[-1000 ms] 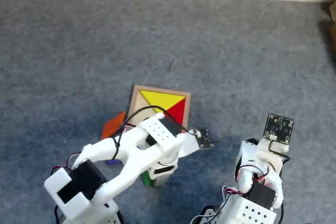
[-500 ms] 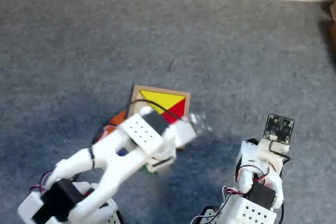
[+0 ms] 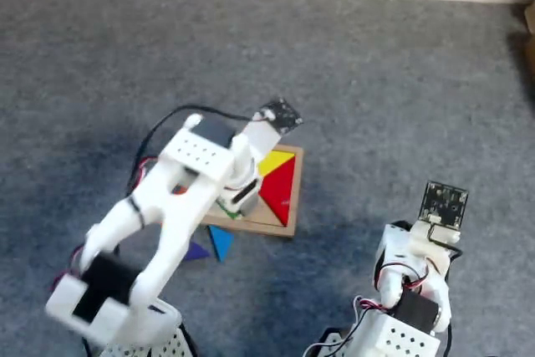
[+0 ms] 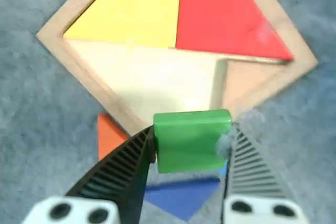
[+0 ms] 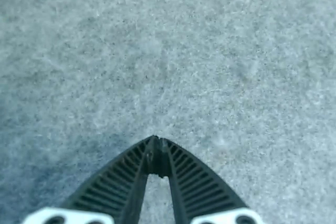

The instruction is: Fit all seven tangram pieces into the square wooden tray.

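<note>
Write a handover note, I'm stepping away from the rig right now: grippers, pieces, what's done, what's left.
Left gripper: shut on the green piece, at a corner of the tray.
Right gripper: shut, empty, over bare carpet.
Done: yellow triangle and red triangle seated in the tray.
Left: the green piece, the orange piece and blue triangle on the carpet beside the tray, plus the rest.

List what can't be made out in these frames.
- High view: the left arm covers much of the tray, hiding what lies there.
- Left wrist view: the green piece in the left tool hides the tray's near corner and part of the blue piece; the tool cuts off the orange piece.
- Seven pieces cannot be counted in any view.
</note>
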You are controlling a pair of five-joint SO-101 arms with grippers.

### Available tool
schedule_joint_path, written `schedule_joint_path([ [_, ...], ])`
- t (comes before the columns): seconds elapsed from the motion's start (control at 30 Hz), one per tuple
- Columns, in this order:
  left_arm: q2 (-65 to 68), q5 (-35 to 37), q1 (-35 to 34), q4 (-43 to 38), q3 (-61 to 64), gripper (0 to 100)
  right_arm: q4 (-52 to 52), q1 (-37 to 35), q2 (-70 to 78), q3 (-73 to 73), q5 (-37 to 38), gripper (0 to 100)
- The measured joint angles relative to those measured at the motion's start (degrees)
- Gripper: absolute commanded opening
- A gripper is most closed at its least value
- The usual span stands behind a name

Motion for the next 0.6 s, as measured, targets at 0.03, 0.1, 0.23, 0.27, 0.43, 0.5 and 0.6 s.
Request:
schedule_joint_path([
  [0.03,2.5,0.0,0.0,-0.1,-1.6,11,0.0,0.0,0.0,0.0,0.0,0.5],
  [0.1,7.0,0.0,0.1,-0.1,-5.1,11,0.0,0.0,0.0,0.0,0.0,0.5],
  [0.23,15.0,-0.1,0.2,-0.1,-12.1,21,0.0,0.0,0.0,0.0,0.0,0.5],
  [0.27,16.6,0.0,0.1,-0.1,-13.5,23,0.0,0.0,0.0,0.0,0.0,0.5],
  [0.43,20.6,0.0,0.0,0.0,-16.2,27,0.0,0.0,0.0,0.0,0.0,0.5],
  [0.5,20.7,0.0,0.1,0.9,-16.6,27,0.0,0.0,0.0,0.0,0.0,0.5],
  [0.6,20.7,0.0,0.0,2.2,-16.7,27,0.0,0.0,0.0,0.0,0.0,0.5],
])
